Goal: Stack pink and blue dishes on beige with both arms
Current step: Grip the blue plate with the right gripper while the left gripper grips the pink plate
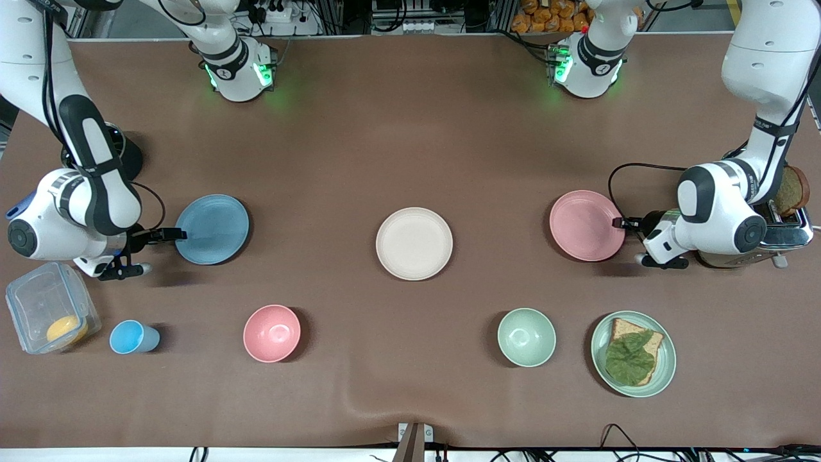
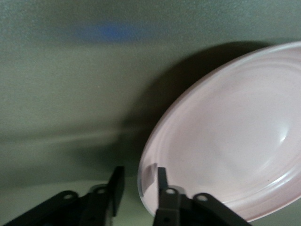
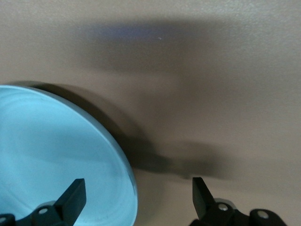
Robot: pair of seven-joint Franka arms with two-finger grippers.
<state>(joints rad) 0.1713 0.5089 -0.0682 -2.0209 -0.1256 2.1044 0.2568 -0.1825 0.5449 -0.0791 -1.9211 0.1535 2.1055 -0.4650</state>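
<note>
The beige plate (image 1: 414, 243) lies at the table's middle. The pale pink plate (image 1: 587, 226) lies toward the left arm's end of the table. My left gripper (image 1: 619, 224) is low at its rim, on the side away from the beige plate. In the left wrist view the pink plate (image 2: 225, 141) has its rim between the fingers of the left gripper (image 2: 139, 173), which stand a little apart. The light blue plate (image 1: 212, 229) lies toward the right arm's end. My right gripper (image 1: 168, 236) is at its outer rim. The right wrist view shows the right gripper (image 3: 138, 183) wide open astride the blue plate (image 3: 51, 150).
Nearer the front camera stand a blue cup (image 1: 131, 337), a pink bowl (image 1: 272, 333), a green bowl (image 1: 526, 337) and a green plate with bread and a leaf (image 1: 634, 353). A clear box (image 1: 48, 314) sits by the right arm. A toaster (image 1: 786, 221) stands by the left arm.
</note>
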